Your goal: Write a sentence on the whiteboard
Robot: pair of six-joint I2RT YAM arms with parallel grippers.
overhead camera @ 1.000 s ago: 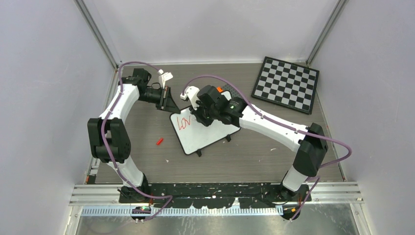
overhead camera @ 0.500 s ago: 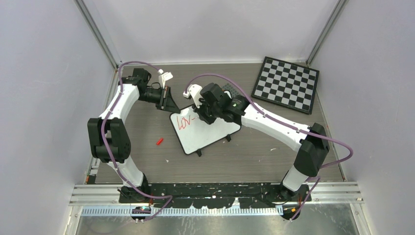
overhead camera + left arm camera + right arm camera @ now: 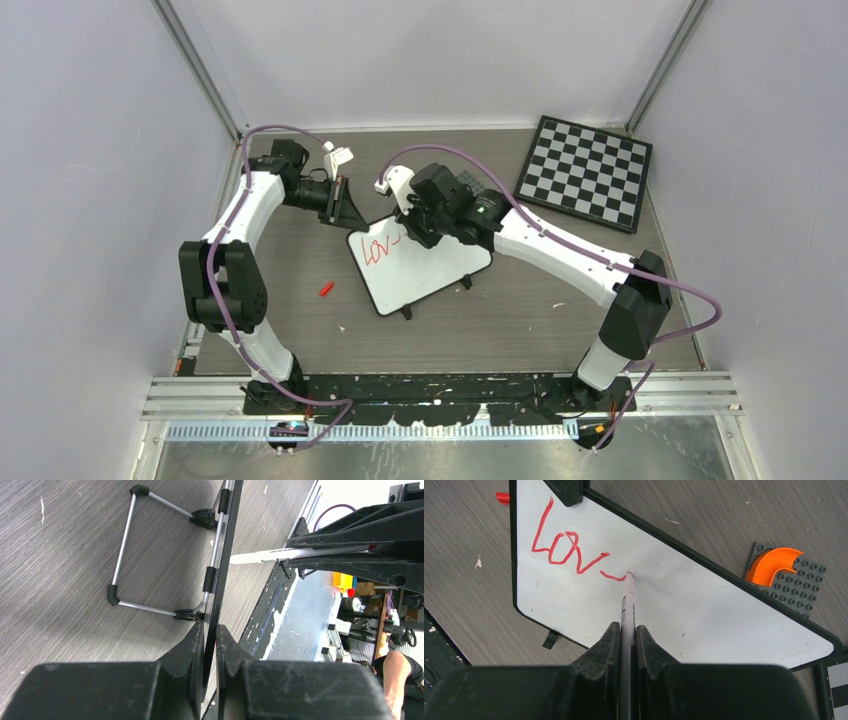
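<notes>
Moved since a second ago: right gripper (image 3: pixel 626 630), clamping the marker (image 3: pixel 628 597), now farther along; sentence (image 3: pixel 569 550) reads "Lov" plus a new dash. Small red piece (image 3: pixel 326 289) on the bench (image 3: pixel 520 320), near left. Whiteboard (image 3: pixel 420 275), mid-bench, propped tilted. Left gripper (image 3: pixel 210 645) pinches its far-left edge. Chessboard (image 3: pixel 585 172), far right.

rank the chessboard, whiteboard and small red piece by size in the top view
1. Chessboard and whiteboard: look about alike, and the right arm hides part of the whiteboard, so I won't rank them.
2. Red piece: by far the smallest.
</notes>
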